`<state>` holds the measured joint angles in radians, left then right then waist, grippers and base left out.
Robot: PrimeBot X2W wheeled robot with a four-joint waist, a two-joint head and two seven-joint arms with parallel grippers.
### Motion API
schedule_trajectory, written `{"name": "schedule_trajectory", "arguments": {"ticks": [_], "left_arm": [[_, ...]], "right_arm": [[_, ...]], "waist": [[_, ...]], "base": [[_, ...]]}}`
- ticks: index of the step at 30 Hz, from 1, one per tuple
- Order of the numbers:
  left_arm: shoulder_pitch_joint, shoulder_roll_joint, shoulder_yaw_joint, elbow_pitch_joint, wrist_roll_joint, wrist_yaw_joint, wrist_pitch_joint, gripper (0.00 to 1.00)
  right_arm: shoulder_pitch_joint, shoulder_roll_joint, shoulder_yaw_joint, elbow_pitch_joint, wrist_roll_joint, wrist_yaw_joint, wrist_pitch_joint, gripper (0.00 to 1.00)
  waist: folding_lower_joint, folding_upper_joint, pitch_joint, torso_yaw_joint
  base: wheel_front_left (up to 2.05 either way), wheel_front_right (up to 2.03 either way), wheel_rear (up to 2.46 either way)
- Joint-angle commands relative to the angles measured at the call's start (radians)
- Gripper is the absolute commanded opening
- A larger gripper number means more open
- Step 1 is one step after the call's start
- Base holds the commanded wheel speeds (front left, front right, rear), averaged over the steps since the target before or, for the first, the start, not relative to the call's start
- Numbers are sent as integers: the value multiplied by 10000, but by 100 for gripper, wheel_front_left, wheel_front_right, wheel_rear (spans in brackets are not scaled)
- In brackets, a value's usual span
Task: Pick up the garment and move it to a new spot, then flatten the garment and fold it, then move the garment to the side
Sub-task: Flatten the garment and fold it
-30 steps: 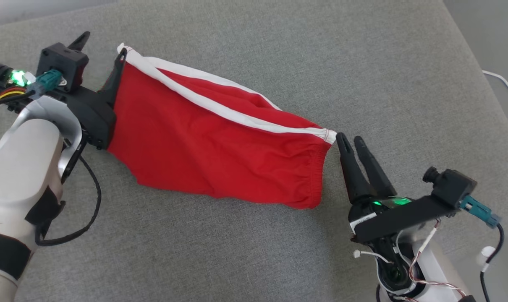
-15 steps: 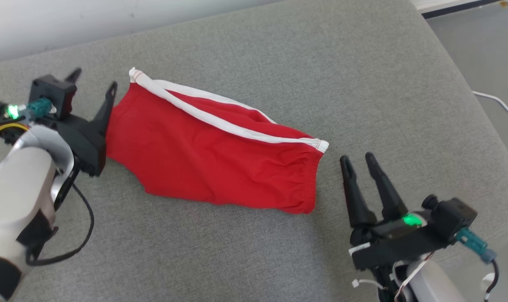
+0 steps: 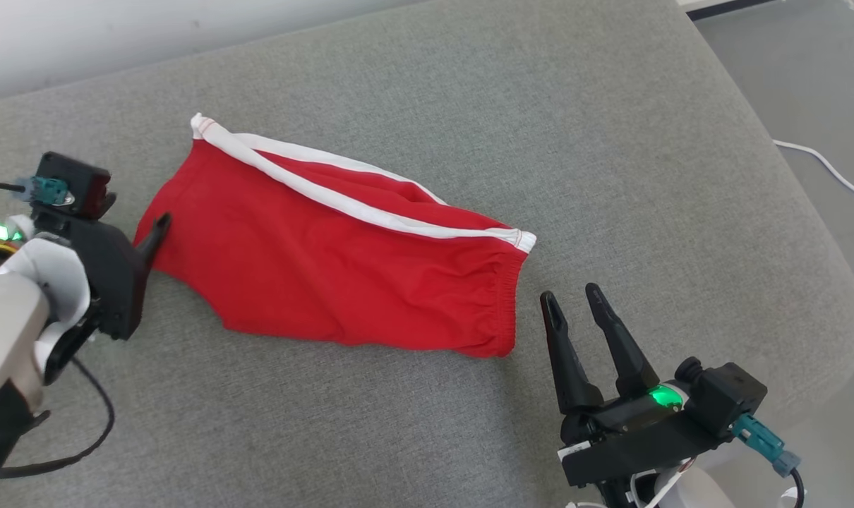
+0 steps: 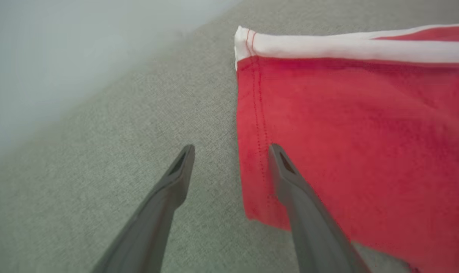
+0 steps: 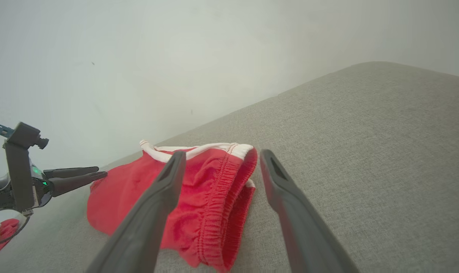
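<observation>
Lying flat — shorts [image 3: 328, 275] | long axis left-right | waistband [image 3: 509, 303] rightward

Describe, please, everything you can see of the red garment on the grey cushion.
The red shorts lie flat, seemingly folded in half, on the grey cushion: soft cloth, lightly wrinkled. A white stripe runs along the far edge. The gathered waistband faces the open right gripper, apart from it; the stitched leg hem lies by the open left gripper, contact unclear.
</observation>
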<state>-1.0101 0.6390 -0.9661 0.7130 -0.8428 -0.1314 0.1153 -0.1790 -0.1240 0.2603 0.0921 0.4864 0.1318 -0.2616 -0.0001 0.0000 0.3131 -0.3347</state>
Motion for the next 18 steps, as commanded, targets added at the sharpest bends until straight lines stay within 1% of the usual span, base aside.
{"name": "schedule_trajectory", "arguments": {"ticks": [1, 5, 10, 11, 12, 13, 15, 18], "left_arm": [[-34, 150, -101, -37, -179, 23, 326, 100], [-68, 353, -336, -89, -706, 23, 1355, 100], [40, 312, -440, -240, -1300, 21, 1996, 99], [84, 301, -415, -237, -1392, 18, 2116, 47], [87, 300, -433, -253, -1458, 18, 2192, 14], [71, 307, -506, -317, -1469, 18, 2264, 0], [118, 358, -571, -371, -1553, 26, 2310, 0], [201, 299, -577, -469, -1636, 24, 2106, 0]], "right_arm": [[103, 117, 30, 4, -79, -23, -44, 100], [140, 247, 150, 87, -107, -23, -43, 100], [111, 331, 153, 148, -94, -23, -44, 100], [105, 335, 142, 158, -99, -23, -44, 100], [100, 334, 135, 167, -111, -23, -44, 100], [100, 339, 122, 171, -134, -23, -44, 100], [103, 322, 100, 199, -160, -23, -45, 100], [129, 256, 98, 235, -170, -23, -45, 100]], "waist": [[1, 0, 117, -110], [1, 0, 269, -281], [1, 0, 368, -394], [1, 0, 376, -395], [1, 0, 374, -392], [1, 0, 364, -382], [1, 0, 307, -337], [1, 0, 139, -198]], "base": [[0, 0, 0], [0, 0, 0], [0, 0, 0], [0, 0, 0], [0, 0, 0], [0, 0, 0], [0, 0, 0], [0, 0, 0]]}}
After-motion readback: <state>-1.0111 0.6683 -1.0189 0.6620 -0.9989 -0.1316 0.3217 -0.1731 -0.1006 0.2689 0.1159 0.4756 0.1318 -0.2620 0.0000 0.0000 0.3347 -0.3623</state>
